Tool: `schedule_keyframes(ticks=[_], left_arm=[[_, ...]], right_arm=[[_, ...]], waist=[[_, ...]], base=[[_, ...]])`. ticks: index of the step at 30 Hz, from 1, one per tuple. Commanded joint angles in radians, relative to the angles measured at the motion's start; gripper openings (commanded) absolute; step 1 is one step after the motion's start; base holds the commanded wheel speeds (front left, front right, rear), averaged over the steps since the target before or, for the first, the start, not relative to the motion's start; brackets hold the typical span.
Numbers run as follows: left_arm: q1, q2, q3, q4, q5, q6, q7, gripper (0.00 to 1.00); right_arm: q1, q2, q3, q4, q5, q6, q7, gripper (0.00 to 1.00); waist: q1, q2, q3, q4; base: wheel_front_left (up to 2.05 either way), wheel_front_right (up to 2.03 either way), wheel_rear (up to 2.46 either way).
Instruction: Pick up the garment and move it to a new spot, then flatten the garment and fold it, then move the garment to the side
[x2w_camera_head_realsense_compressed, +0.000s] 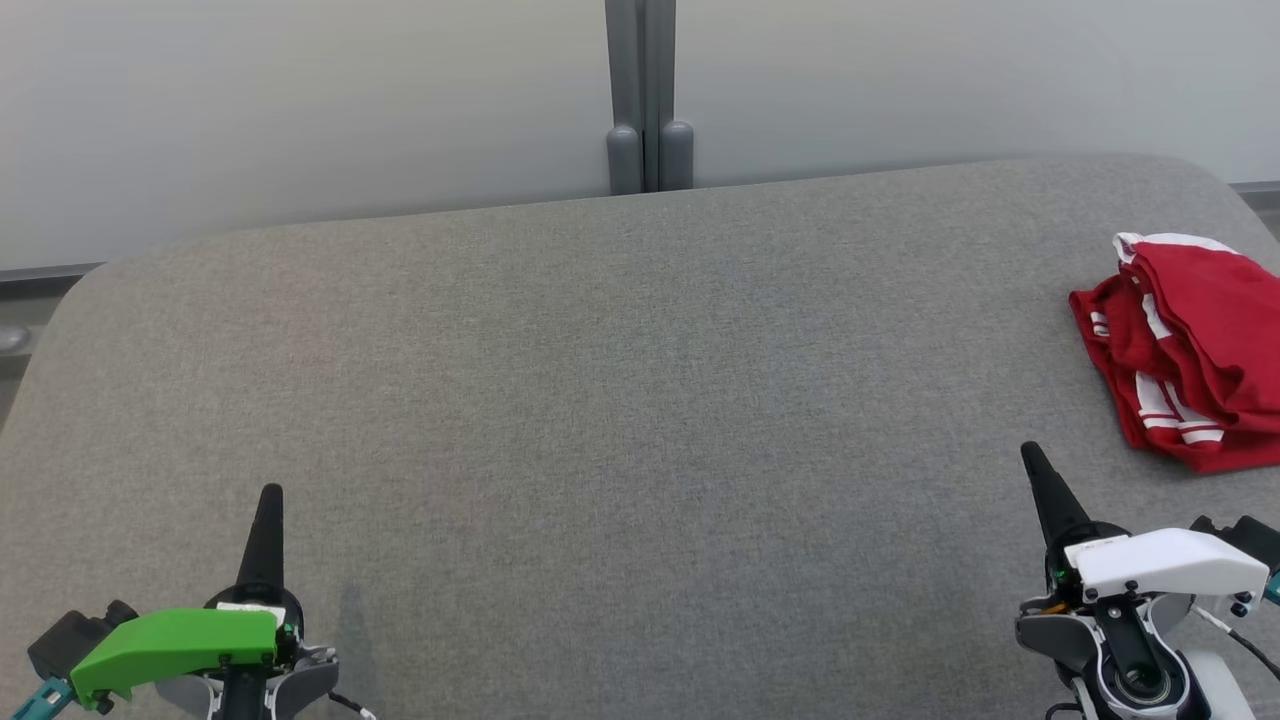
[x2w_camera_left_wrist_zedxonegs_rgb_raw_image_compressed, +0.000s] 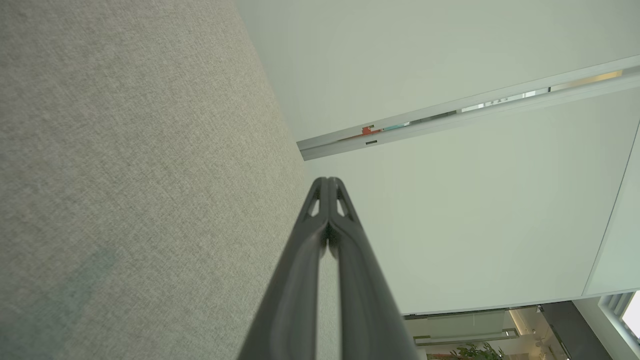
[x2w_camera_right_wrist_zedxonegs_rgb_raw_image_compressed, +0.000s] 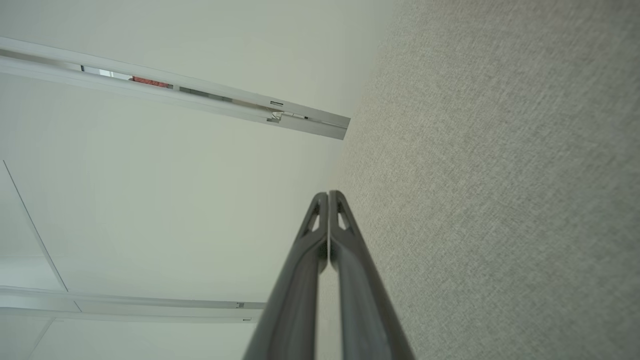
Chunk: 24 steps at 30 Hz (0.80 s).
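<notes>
A red garment (x2w_camera_head_realsense_compressed: 1190, 350) with white stripes lies folded in a layered bundle at the far right of the grey fabric surface (x2w_camera_head_realsense_compressed: 620, 400), partly cut off by the head view's right edge. My left gripper (x2w_camera_head_realsense_compressed: 271, 492) rests at the lower left, shut and empty, far from the garment. At the lower right my right gripper (x2w_camera_head_realsense_compressed: 1031, 452) is also shut with nothing in it, its tip a short way below and left of the garment. In the wrist views both the left gripper (x2w_camera_left_wrist_zedxonegs_rgb_raw_image_compressed: 328, 181) and the right gripper (x2w_camera_right_wrist_zedxonegs_rgb_raw_image_compressed: 328, 194) have their fingers pressed together.
The padded surface has rounded far corners and ends at a pale partition wall (x2w_camera_head_realsense_compressed: 300, 100) with a grey vertical post (x2w_camera_head_realsense_compressed: 648, 95) in the middle. Its right edge runs close by the garment.
</notes>
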<state>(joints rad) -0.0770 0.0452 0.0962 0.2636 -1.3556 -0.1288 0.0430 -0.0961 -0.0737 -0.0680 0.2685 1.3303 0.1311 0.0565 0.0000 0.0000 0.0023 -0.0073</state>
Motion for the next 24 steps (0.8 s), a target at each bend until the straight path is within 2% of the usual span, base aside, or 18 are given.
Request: schedule_keyframes(ticks=[1, 24], left_arm=[[-0.024, 0.007, 0.005, -0.010, -0.020, -0.002, 0.004, 0.00], [-0.034, 0.008, 0.016, -0.018, -0.184, -0.003, 0.052, 0.00]], right_arm=[[-0.016, 0.002, -0.006, -0.010, 0.022, 0.000, 0.007, 0.00], [-0.016, 0.017, -0.035, -0.022, 0.200, 0.000, 0.043, 0.00]], waist=[[0.0000, 0.0000, 0.000, 0.000], [0.0000, 0.0000, 0.001, 0.005]], base=[[0.00, 0.00, 0.00], [0.00, 0.00, 0.00]])
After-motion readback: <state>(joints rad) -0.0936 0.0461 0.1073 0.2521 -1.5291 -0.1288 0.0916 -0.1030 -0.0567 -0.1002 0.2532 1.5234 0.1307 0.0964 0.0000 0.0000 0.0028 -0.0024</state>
